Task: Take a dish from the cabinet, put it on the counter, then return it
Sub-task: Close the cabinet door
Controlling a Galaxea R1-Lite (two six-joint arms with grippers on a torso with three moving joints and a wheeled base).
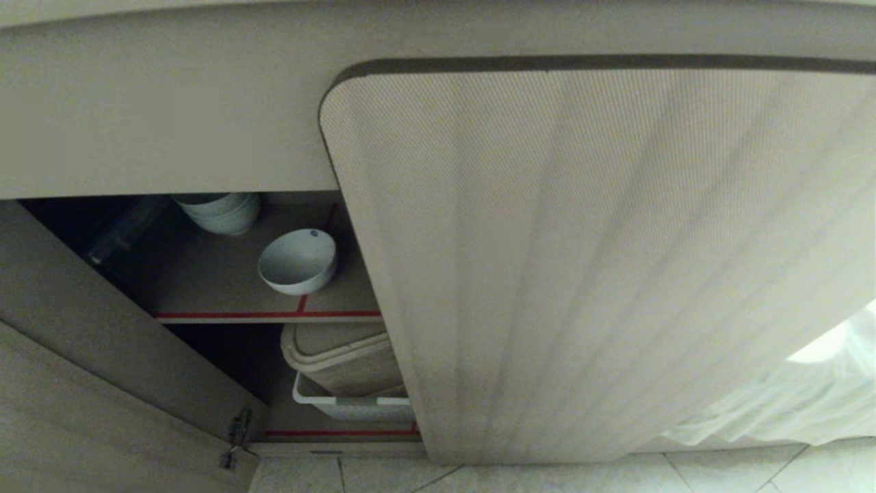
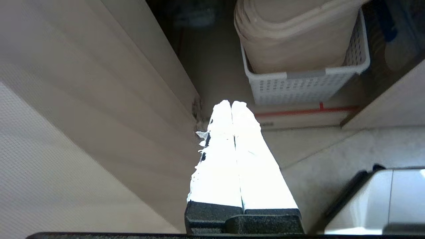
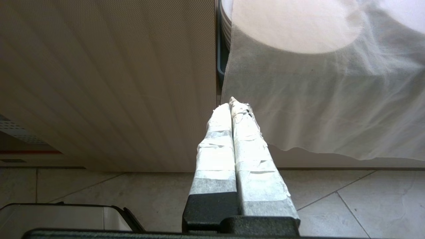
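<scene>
With the cabinet (image 1: pixel 588 260) half open, the dish (image 1: pixel 298 261) sits on its upper shelf by the red tape, handy to reach, while the left gripper (image 2: pixel 231 105) and right gripper (image 3: pixel 229 103), both pinched closed and empty, hang low outside.

We are seeing a white perforated basket (image 2: pixel 305 84) sitting on the lower shelf, holding stacked beige trays (image 2: pixel 295 36). A pile of white bowls (image 1: pixel 222 211) is resting on the upper shelf. A sheer white cloth (image 3: pixel 325 99) is hanging over pale floor tiles (image 3: pixel 348 205).
</scene>
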